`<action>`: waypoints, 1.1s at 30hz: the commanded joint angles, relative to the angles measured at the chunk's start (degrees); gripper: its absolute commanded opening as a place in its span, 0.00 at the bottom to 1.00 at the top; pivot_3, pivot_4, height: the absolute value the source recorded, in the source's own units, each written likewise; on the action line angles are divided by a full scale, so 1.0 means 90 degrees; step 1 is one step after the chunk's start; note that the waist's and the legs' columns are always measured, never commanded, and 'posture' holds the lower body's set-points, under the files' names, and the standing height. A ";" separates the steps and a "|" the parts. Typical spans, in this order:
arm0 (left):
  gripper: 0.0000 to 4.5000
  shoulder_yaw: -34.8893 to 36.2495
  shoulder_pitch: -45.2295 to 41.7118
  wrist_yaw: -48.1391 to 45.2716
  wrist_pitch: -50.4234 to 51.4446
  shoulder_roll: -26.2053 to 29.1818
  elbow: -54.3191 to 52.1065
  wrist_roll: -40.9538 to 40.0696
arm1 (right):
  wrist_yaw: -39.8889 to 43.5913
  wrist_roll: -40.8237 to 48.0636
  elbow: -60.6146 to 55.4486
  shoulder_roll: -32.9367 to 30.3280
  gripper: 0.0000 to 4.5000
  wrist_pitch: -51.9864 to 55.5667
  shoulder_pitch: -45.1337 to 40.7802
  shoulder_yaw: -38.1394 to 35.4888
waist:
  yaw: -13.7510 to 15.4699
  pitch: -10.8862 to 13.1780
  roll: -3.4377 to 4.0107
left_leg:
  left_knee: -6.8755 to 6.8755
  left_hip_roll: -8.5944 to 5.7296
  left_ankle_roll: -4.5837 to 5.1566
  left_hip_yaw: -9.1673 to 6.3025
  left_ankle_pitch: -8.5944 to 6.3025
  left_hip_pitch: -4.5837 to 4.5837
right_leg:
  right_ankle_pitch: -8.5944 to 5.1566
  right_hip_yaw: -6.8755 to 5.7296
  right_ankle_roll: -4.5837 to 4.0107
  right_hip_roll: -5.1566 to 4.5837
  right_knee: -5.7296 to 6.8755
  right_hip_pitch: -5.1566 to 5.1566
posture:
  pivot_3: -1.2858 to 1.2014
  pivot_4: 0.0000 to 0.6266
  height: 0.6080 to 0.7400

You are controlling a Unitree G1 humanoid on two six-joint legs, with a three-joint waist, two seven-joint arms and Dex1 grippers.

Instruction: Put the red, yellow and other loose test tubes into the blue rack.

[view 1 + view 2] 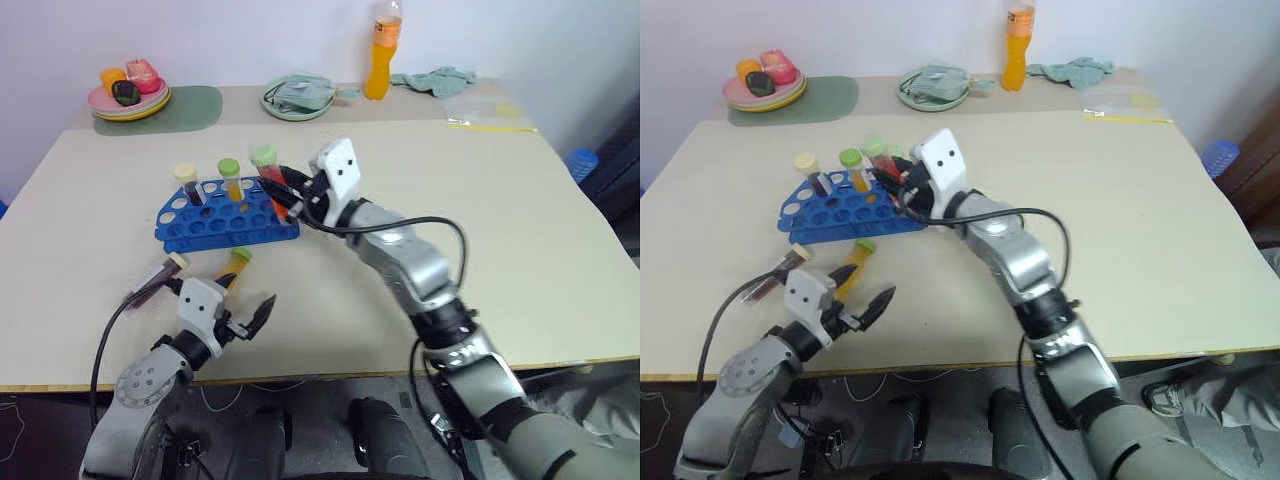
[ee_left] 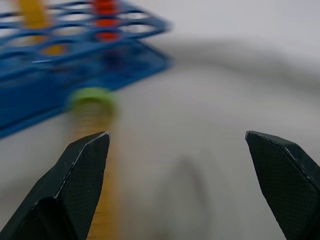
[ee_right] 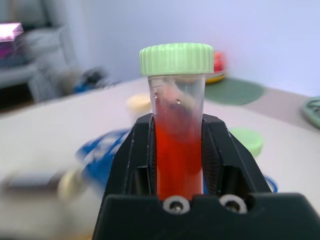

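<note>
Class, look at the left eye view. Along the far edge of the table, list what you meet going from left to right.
Pink plate of food → dark green mat → green plate with a cloth on it → orange drink bottle → crumpled green cloth → clear plastic bag.

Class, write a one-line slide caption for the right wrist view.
Right gripper shut on the red test tube with its green cap, above the blue rack.

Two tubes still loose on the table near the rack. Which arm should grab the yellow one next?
Left, probably. The left gripper is open beside the yellow tube. The right gripper is shut on the red tube over the blue rack.
</note>
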 commanded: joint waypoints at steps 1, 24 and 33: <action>1.00 0.0205 -0.0065 0.0077 -0.0145 -0.0012 -0.0184 0.0014 | -0.0154 -0.0336 0.0757 0.0305 0.16 -0.0921 -0.0357 -0.0231 | -0.0004 0.0000 0.0000 | 0.0000 -0.0001 0.0000 -0.0001 0.0000 -0.0001 | 0.0000 0.0000 0.0000 -0.0001 -0.0001 0.0000 | 0.52 0.24 1.00; 1.00 0.0093 -0.0426 0.0371 0.0862 -0.0023 -0.0963 -0.0050 | -0.0149 -0.0981 0.3490 0.1048 0.16 -0.2576 -0.0876 -0.0705 | -0.0163 0.0001 0.0003 | -0.0005 -0.0001 -0.0007 -0.0008 0.0004 0.0006 | -0.0002 0.0001 -0.0004 0.0004 0.0039 -0.0012 | 0.52 0.24 1.00; 1.00 0.0123 -0.0415 0.0319 0.0815 -0.0026 -0.0875 -0.0043 | -0.0050 -0.0918 0.3928 0.1195 0.16 -0.2864 -0.0917 -0.0748 | -0.0160 0.0002 0.0003 | 0.0000 -0.0003 -0.0011 -0.0011 0.0006 0.0008 | -0.0003 0.0001 -0.0004 0.0003 0.0050 -0.0012 | 0.52 0.24 1.00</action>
